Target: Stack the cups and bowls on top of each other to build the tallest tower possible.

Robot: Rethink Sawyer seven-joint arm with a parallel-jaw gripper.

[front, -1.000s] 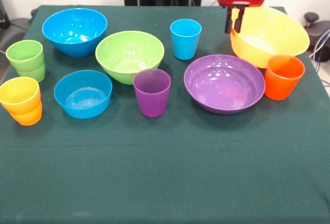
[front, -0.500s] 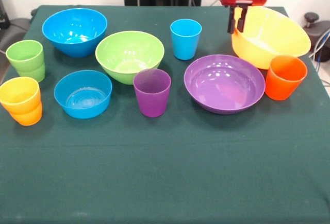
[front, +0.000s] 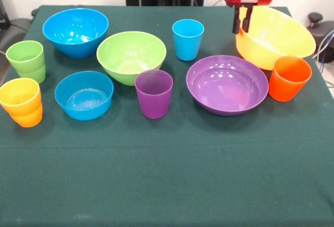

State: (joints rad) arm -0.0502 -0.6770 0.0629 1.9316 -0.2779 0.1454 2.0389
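The yellow bowl (front: 276,36) sits tilted at the tabletop's far right corner, its rim raised on the side where the gripper (front: 242,22) is and its low side against the orange cup (front: 288,78). The gripper's two dark fingers (front: 245,21) straddle that raised rim and look clamped on the wall, one inside and one outside (the tilt suggests the bowl is being lifted by its edge).

No tower exists yet, so this looks like the very first pick. The next move calls for raising the bowl clear of the orange cup and of the purple bowl (front: 227,84) just in front, then carrying it across to the lime green bowl (front: 131,56) near the table's middle; a grip on one rim alone may let the bowl swing.

Outward from there: a light blue cup (front: 188,39) stands between the green and yellow bowls, a purple cup (front: 154,93) in front of the green bowl. The big blue bowl (front: 75,31) occupies the far left corner, the smaller blue bowl (front: 84,95) sits nearer. Along the left edge stand a green cup and a yellow-orange one (front: 21,102).
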